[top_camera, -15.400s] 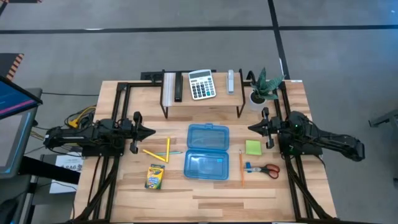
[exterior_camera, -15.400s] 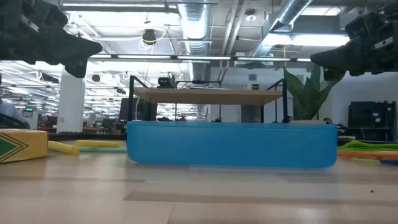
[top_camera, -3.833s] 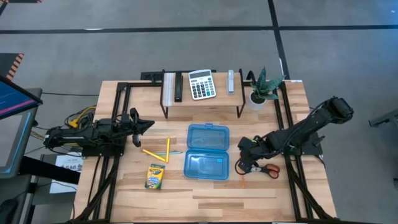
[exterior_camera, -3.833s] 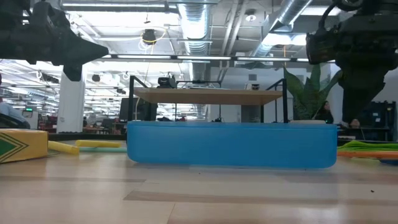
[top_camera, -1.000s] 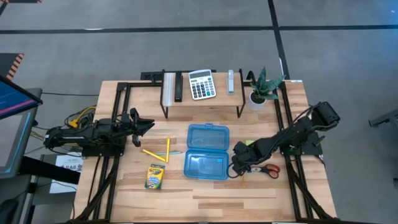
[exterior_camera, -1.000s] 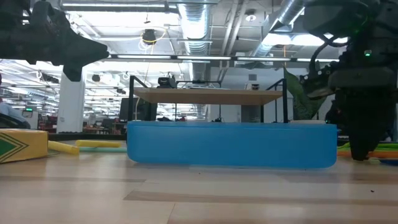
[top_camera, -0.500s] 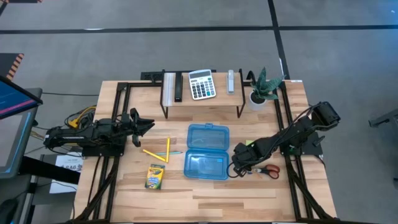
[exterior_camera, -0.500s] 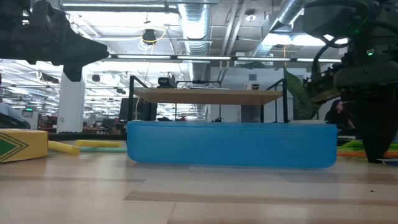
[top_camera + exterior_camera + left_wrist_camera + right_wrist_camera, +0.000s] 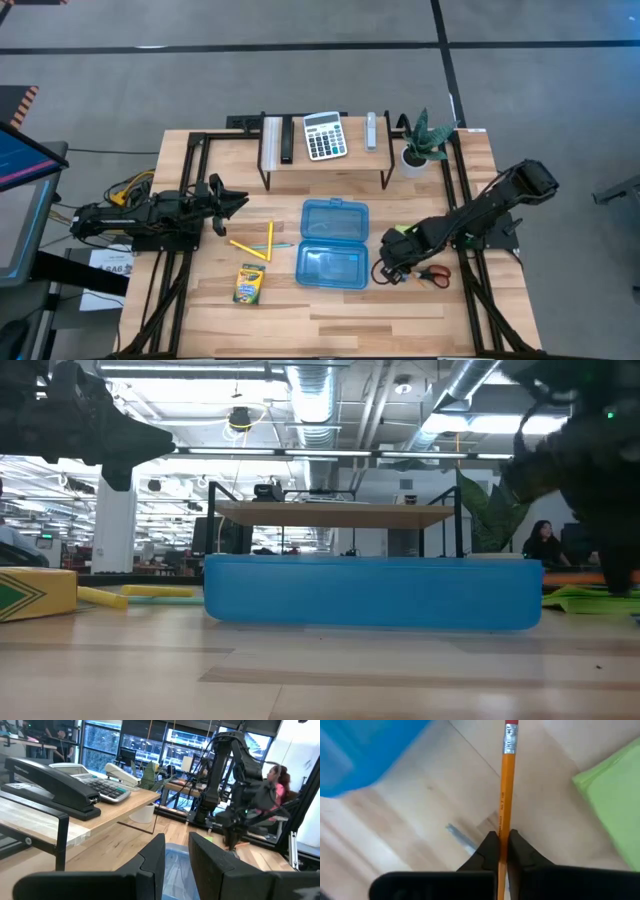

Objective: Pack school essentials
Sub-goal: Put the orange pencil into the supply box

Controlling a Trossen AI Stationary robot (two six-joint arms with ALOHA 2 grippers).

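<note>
While nothing at all lies inside the open blue pencil case (image 9: pixel 333 244) yet, the first pick is happening right now: the right gripper (image 9: pixel 502 849) has its fingers pinched tight on the orange pencil (image 9: pixel 506 795), and the right wrist view shows the pencil running straight out between them, its metal ferrule and red eraser at the far end, the wood of the table (image 9: pixel 300 320) beneath and the lime-green sticky-note pad (image 9: pixel 612 795) just beside. From above, that gripper sits just to the right of the case, near the red-handled scissors (image 9: pixel 436 272). So the job is barely begun, by my reading: the yellow pencils (image 9: pixel 255 243) and the crayon box (image 9: pixel 249 284) lie on the left side, well apart from the case, and the pad and scissors wait on the right. The left gripper (image 9: pixel 176 851) hovers at the table's left edge, its fingers a narrow gap apart and holding nothing. Against a second ago, the right fingers were spread wide over the pencil and have now clamped shut; the arm's elbow has also swung slightly outward, and the gripper has shifted a touch away from the case. Everything else on the table stays exactly where it was.
</note>
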